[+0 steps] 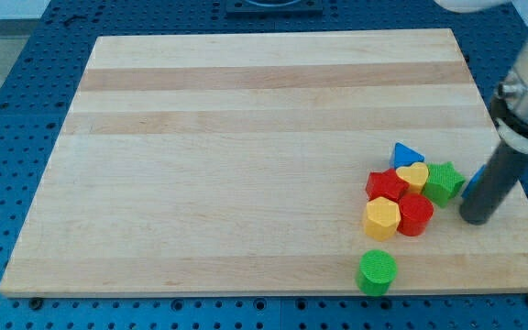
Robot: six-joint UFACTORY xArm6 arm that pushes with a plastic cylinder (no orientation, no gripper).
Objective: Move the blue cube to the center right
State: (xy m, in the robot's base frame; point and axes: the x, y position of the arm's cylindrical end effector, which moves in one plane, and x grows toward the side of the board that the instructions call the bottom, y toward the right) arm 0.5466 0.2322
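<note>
Green cylinder (377, 272) nearest, alone by board's (246, 137) bottom edge. Above it, tight cluster: yellow hexagon (382, 218) touching red cylinder (416, 214); behind, red block (386, 184), yellow heart (414, 175), green star (444, 181); blue triangle (406, 154) farthest. My tip (476, 218) on board at view's right of cluster, near star. Blue cube (475, 175) mostly hidden behind my rod, only sliver showing, shape hard to judge. No fingers on this rod; nothing held; contact with cube unclear.
</note>
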